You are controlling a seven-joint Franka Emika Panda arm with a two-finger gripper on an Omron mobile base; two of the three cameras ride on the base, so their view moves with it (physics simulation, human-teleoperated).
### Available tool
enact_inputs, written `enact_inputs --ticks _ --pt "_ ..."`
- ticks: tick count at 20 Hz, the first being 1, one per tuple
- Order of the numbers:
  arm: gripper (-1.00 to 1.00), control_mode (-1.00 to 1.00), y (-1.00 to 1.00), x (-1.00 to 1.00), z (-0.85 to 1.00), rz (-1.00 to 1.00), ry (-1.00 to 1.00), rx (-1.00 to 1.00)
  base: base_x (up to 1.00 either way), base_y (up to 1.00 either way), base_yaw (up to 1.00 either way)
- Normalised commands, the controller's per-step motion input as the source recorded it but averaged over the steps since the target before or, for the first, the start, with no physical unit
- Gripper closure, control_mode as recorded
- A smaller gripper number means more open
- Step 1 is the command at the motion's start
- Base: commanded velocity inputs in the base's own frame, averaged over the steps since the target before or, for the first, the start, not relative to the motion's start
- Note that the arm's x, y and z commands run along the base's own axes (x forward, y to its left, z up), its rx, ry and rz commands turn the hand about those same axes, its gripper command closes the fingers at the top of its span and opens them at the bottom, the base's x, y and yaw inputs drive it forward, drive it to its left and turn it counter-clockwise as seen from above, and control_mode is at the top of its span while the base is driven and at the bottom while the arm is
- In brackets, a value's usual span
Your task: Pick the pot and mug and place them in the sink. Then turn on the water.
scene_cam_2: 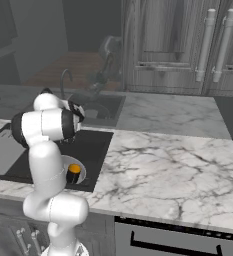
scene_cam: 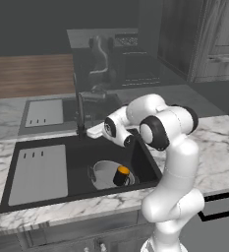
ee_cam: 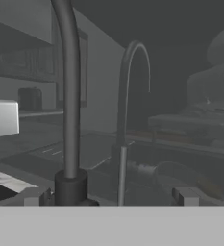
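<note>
The black sink (scene_cam: 81, 156) holds the grey pot (scene_cam: 103, 173) at its right end. The black mug (scene_cam: 121, 175) with the orange top leans inside the pot. From the right base view the pot (scene_cam_2: 81, 166) and mug (scene_cam_2: 74, 173) show just past the arm, in the sink (scene_cam_2: 95, 145). My gripper (scene_cam: 92, 131) hovers by the foot of the dark gooseneck faucet (scene_cam: 79, 114). In the hand view the gripper (ee_cam: 109, 197) is open, and the faucet stem (ee_cam: 70, 96) rises close ahead, left of centre between the fingertips (ee_cam: 34, 196). The water is out of view.
A light grey slotted drain panel (scene_cam: 37, 174) covers the sink's left part. Behind the faucet the shiny wall shows a faint reflection of the same sink and faucet (ee_cam: 128, 96). Marble counter (scene_cam_2: 168, 165) stretches to the right. A pale block (ee_cam: 3, 117) shows at the hand view's left.
</note>
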Motion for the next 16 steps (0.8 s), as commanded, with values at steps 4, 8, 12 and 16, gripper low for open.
enact_inputs --ticks 4,8,12,16 --pt "-1.0 -1.0 0.0 0.19 -0.12 -0.04 -0.01 0.01 0.0 0.0 0.0" --pt "-1.0 -1.0 0.0 0.14 -0.09 -0.02 0.0 0.0 0.0 0.0 0.0" --pt "-1.0 -1.0 0.09 0.18 -0.05 0.0 0.0 0.0 0.0 0.0 0.0" --pt "-1.0 -1.0 0.11 0.26 -0.03 0.0 0.0 0.0 0.0 0.0 0.0"
